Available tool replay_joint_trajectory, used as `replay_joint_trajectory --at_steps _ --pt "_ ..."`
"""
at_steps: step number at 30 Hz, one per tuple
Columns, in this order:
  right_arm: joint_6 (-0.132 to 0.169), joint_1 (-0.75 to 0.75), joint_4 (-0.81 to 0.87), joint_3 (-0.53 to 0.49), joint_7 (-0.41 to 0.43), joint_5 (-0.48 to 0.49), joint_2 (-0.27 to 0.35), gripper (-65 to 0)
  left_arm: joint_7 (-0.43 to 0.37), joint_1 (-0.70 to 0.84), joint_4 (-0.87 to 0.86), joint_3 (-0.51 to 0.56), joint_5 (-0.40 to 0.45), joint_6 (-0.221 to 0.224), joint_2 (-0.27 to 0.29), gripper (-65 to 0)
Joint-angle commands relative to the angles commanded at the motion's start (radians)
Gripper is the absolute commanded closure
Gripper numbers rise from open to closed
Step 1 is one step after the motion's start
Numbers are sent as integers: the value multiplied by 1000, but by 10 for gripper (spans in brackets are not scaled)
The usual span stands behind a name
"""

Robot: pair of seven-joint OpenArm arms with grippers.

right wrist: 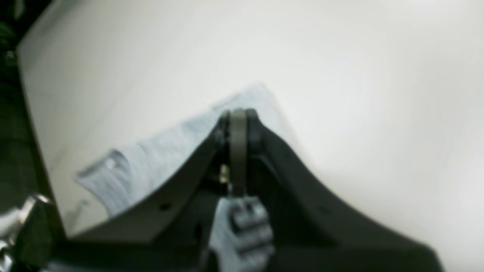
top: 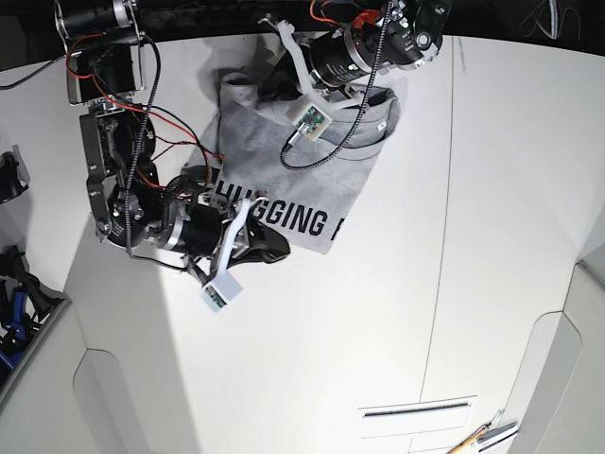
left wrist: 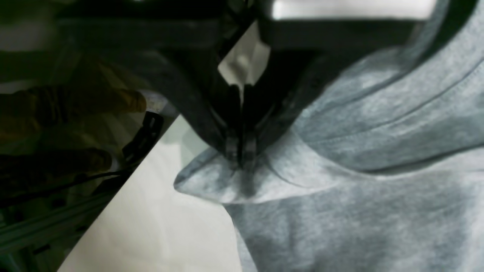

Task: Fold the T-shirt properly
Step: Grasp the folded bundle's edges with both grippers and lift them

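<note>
The base view is bright and fairly crisp, its pale table (top: 501, 189) evenly lit, with faint, soft shading and a slight lean to the colours. The right wrist view is badly blurred (lettering and cloth edges smear together), and its white surface looks washed out toward the right. In the left wrist view, the cloth's weave and seams read moderately well, while the near, dark claw (left wrist: 241, 162) is soft. The background at that view's left sinks into dim, greenish shadow.
</note>
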Motion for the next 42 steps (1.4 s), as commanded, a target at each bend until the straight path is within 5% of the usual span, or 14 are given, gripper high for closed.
replay_joint_trajectory --at_steps 13,21,33,39,42 --pt "3 14 -146 -137 52 -133 -21 0 -37 -6 -88 -1 124 56 0 0" --pt "-1 13 -146 -137 17 -132 8 0 -45 -78 -179 -3 233 204 -1 0" --pt "0 -21 -143 -136 -36 33 208 0 -44 -216 -304 -170 245 206 0 0" --pt "0 -55 -123 -135 -82 78 220 0 -41 -261 -301 -192 241 206 0 0" --pt "0 -35 -116 -122 -75 79 220 0 -43 -232 -168 -181 241 193 -1 0"
